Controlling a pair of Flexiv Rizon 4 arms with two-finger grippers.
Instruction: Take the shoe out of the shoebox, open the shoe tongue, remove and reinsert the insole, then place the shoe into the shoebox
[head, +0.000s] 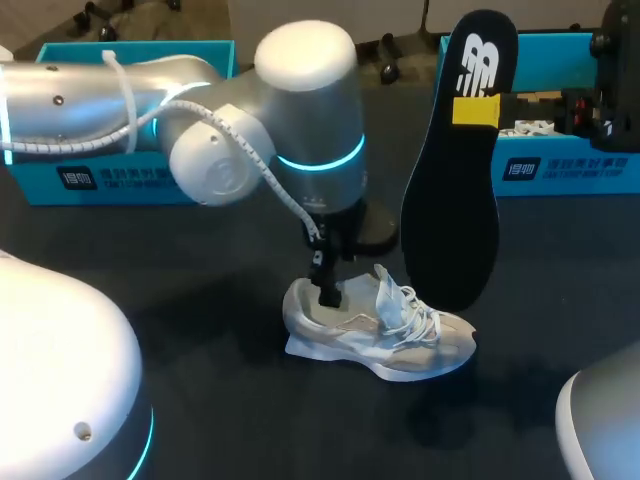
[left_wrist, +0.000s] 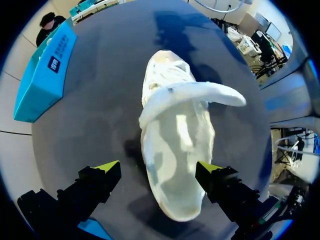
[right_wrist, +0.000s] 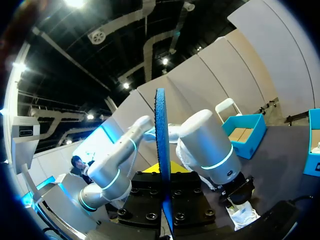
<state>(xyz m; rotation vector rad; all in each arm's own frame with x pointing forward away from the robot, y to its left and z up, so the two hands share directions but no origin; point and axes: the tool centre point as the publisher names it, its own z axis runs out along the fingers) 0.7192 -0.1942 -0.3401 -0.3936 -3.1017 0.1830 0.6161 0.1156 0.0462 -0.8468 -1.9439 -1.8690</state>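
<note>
- Left jaws: apart, yellow fingertips (left_wrist: 107, 167) either side of the heel end of the shoe (left_wrist: 175, 145). One tip is clear of it. I cannot tell whether the other touches.
- Right jaws: clamped on the insole (head: 455, 200), one yellow tip (head: 476, 110) showing on its upper part. In my right wrist view the insole stands edge-on between the fingers.
- Insole: black, held upright in the air, its lower end hanging just above the shoe's laces.
- Shoe: pale grey-white, standing on its sole on the desk (head: 200, 300), outside both boxes, toe towards my right. The tongue (left_wrist: 210, 92) is pulled up and out, and the laces are loose.
- Left arm (head: 200, 120): reaches in over the desk, its wrist directly above the heel.
- Left shoebox (head: 120, 175): teal, at the far edge, well apart from the shoe.
- Right shoebox (head: 560, 165): teal, at the far edge behind the insole, with something white inside.
</note>
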